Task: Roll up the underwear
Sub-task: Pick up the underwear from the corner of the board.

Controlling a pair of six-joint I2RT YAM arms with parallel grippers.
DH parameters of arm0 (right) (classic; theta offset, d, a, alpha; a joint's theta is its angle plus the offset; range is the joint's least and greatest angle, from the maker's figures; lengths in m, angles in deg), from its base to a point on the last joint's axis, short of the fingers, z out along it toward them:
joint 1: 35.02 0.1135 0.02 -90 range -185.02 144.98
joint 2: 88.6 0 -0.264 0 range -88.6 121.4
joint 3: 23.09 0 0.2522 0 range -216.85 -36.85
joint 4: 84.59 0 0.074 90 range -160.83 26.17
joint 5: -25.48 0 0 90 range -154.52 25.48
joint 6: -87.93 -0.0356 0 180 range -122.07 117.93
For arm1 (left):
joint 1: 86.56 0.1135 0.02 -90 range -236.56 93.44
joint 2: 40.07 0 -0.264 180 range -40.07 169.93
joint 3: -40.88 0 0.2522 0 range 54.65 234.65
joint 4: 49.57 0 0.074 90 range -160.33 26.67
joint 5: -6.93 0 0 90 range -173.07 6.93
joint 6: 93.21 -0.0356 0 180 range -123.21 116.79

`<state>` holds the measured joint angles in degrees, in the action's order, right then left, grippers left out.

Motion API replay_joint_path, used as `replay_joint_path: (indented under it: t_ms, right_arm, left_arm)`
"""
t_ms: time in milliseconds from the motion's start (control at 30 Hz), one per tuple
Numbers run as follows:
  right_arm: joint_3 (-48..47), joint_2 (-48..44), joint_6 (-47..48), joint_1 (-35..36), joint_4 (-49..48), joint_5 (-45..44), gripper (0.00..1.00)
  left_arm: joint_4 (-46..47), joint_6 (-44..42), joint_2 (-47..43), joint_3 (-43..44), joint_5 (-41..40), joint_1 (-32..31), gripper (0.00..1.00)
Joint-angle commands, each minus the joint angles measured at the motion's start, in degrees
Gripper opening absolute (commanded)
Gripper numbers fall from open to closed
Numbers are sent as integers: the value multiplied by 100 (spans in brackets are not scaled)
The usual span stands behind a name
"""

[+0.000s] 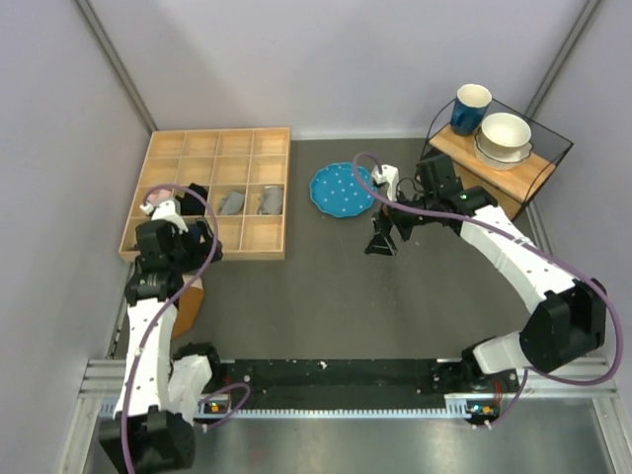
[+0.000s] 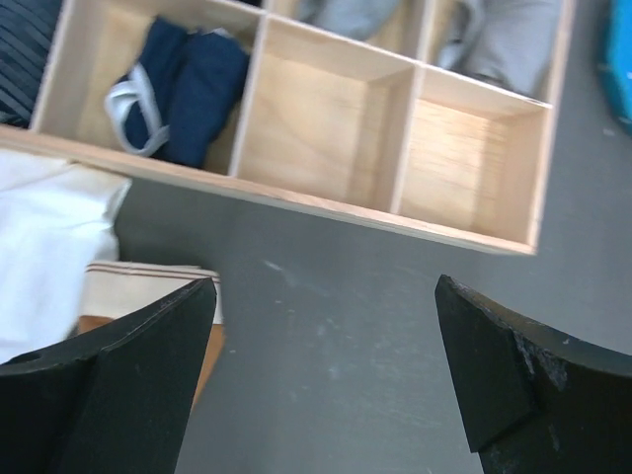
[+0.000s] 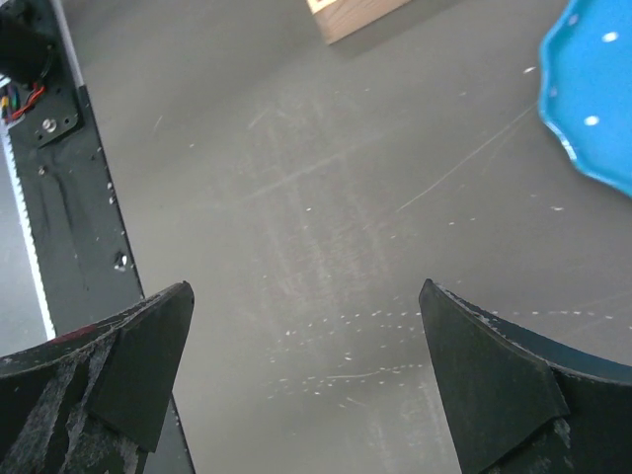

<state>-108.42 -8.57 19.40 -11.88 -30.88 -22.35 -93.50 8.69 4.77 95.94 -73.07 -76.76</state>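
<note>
The underwear [image 2: 44, 237] lies as a loose white heap to the outer left of the left pincer [image 2: 326, 296], partly hidden behind its left finger and apparently resting on an orange-brown object [image 2: 209, 357]. Expect light, limp, non-fragile cloth that sags and bunches. Take hold at a free edge or the waistband, then spread it flat before rolling. Both the left pincer and the right pincer [image 3: 306, 291] stand with jaws wide apart, holding nothing. Ahead of the left pincer, the wooden compartment tray [image 2: 395, 212] holds a navy roll [image 2: 188, 89] and grey rolls [image 2: 513, 39]; its front wall limits forward travel. The blue plate [image 3: 592, 89] sits ahead-left of the right pincer.
</note>
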Motion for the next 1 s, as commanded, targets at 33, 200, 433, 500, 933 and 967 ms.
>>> replay_joint_path:
  t_ms: [33,200,433,500,933,967]
  right_arm:
    - [503,-286,216,-20,-689,818,99]
    - [662,-426,340,-20,-690,627,99]
    - [697,-743,366,-20,-698,573,99]
    - [706,-726,384,-20,-690,573,99]
    - [846,-383,533,-28,-672,731,99]
    - [855,-304,533,-28,-681,766,99]
  left_arm:
    - [196,23,848,124,-1130,398,95]
    - [257,75,1527,229,-1597,856,86]
    - [451,260,2625,475,-1975,1383,82]
    - [582,260,2766,607,-2324,1402,81]
    - [680,682,4954,1521,-2547,1603,72]
    - [671,691,4982,1548,-2460,1612,69]
